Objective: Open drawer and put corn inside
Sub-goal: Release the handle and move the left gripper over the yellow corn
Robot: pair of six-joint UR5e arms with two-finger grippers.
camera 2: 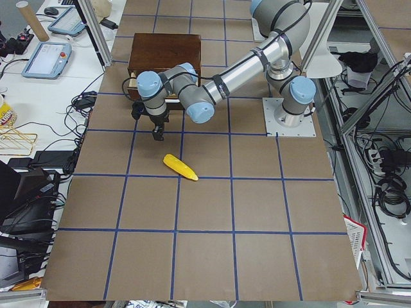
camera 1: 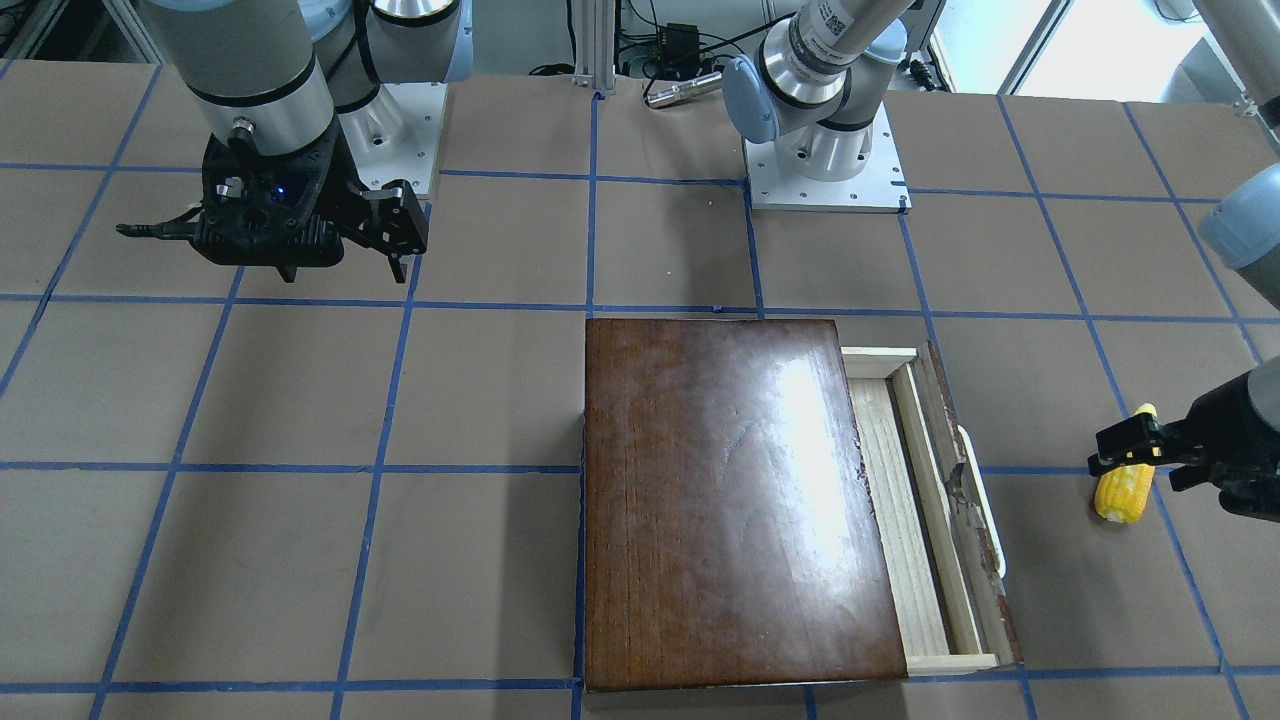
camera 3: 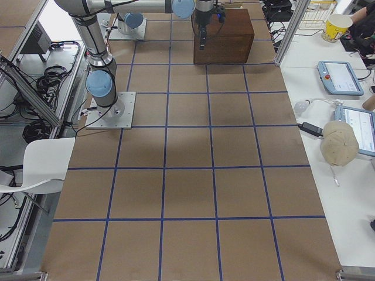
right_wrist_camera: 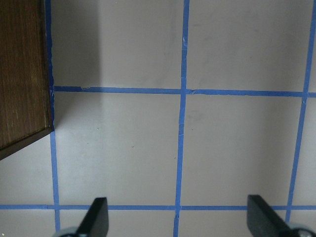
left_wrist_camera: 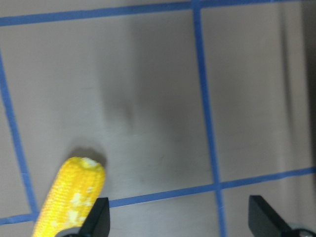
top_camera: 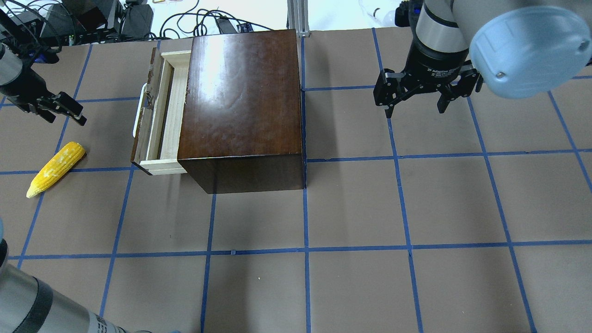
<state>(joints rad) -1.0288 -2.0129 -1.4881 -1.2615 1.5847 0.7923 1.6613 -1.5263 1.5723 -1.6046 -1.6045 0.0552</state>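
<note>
The dark-brown box [top_camera: 240, 106] stands on the table with its drawer [top_camera: 162, 106] pulled partly out to the left, pale-wood tray showing, white bar handle [top_camera: 137, 111] on the chipped front. The yellow corn [top_camera: 56, 169] lies on the table left of the drawer, clear of it. My left gripper [top_camera: 62, 108] is open and empty, hovering just beyond the corn's blunt end. In the left wrist view the corn [left_wrist_camera: 74, 197] sits by the left fingertip [left_wrist_camera: 96, 219]. My right gripper [top_camera: 416, 101] is open and empty, above the table right of the box.
The table is brown paper with a blue tape grid. The arm bases [camera 1: 825, 165] stand at the robot's edge. The box's corner [right_wrist_camera: 22, 74] shows in the right wrist view. Cables and gear [top_camera: 115, 18] lie beyond the far edge.
</note>
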